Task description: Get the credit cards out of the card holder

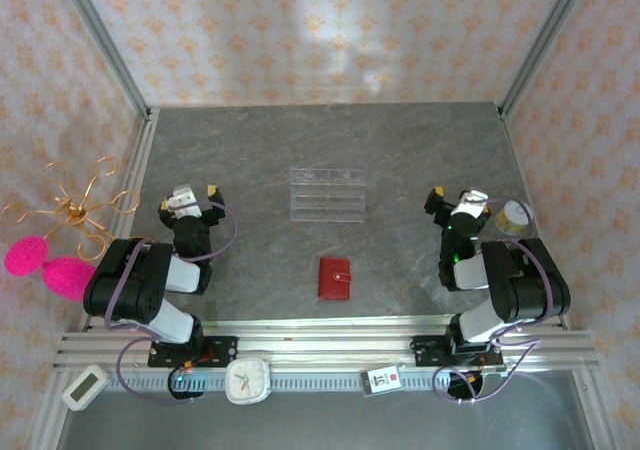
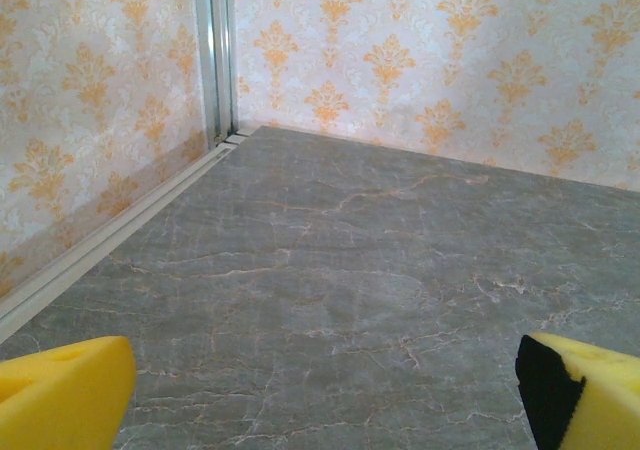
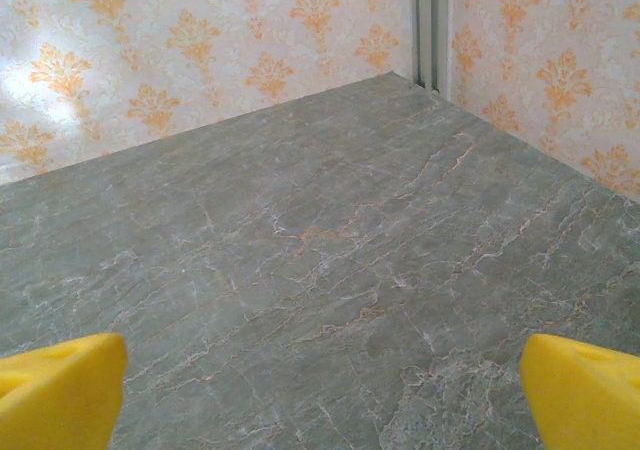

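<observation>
The card holder [image 1: 334,278], a small red wallet, lies shut and flat on the grey marble table [image 1: 250,150], near the front edge and midway between the two arms. The credit cards are hidden. My left gripper [image 1: 190,196] rests at the left, well apart from the wallet, open. In the left wrist view its yellow fingertips [image 2: 60,395] stand wide over bare table. My right gripper [image 1: 457,197] rests at the right, also open and far from the wallet. The right wrist view has nothing between its yellow fingertips [image 3: 585,390].
A clear acrylic stepped rack [image 1: 327,194] stands behind the wallet at mid-table. A small pale round object [image 1: 514,217] sits by the right arm. Patterned walls with metal posts enclose the table. A white clock [image 1: 247,379] and small devices lie on the front rail.
</observation>
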Tool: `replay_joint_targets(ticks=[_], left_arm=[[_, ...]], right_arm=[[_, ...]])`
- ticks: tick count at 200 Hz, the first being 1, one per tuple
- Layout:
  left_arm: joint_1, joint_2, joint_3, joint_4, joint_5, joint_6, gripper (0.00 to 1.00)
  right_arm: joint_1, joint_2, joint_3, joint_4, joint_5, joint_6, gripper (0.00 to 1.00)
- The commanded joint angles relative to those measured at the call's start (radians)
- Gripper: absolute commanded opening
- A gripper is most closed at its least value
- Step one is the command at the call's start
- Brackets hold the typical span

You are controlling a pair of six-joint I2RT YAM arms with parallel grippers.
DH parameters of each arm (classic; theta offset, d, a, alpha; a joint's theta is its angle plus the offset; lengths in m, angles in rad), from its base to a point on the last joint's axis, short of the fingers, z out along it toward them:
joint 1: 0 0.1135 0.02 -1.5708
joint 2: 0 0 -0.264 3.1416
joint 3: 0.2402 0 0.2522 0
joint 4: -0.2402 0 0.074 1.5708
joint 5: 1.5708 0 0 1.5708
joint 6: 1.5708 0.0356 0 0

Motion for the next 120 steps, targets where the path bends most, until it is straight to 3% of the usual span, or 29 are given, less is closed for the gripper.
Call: replay_joint_targets(ticks=[1, 21, 40, 55, 73, 100, 112, 120], left_arm=[[-0.011, 0.011, 0.016, 0.041, -0.018, 0.008, 0.99], [-0.052, -0.056, 0.015, -0.011, -0.088, 0.034, 0.99], [-0.154, -0.164, 0.067, -0.187, -0.263, 0.086, 0.99], [-0.176, -0.229, 0.128, -0.348, -0.265, 0.047, 0.99], [-0.191, -0.315, 0.159, -0.474, -0.270, -0.050, 0.99], [-0.229, -0.458, 0.150, -0.517, -0.291, -0.124, 0.99], [-0.239, -0.523, 0.150, -0.543, -0.295, -0.154, 0.99], [-0.240, -0.567, 0.142, -0.550, -0.283, -0.185, 0.99]], right_arm=[[0.006, 0.009, 0.024, 0.035, 0.024, -0.014, 1.00], [0.008, -0.011, 0.024, 0.029, 0.050, -0.012, 1.00], [0.010, -0.085, 0.112, -0.192, 0.114, 0.015, 1.00], [0.013, -0.117, 0.191, -0.377, 0.147, 0.052, 1.00], [0.043, -0.165, 0.202, -0.446, 0.188, 0.085, 1.00], [0.130, -0.242, 0.223, -0.549, 0.399, 0.119, 1.00], [0.130, -0.254, 0.271, -0.682, 0.485, 0.275, 1.00], [0.124, -0.257, 0.328, -0.855, 0.529, 0.485, 1.00]])
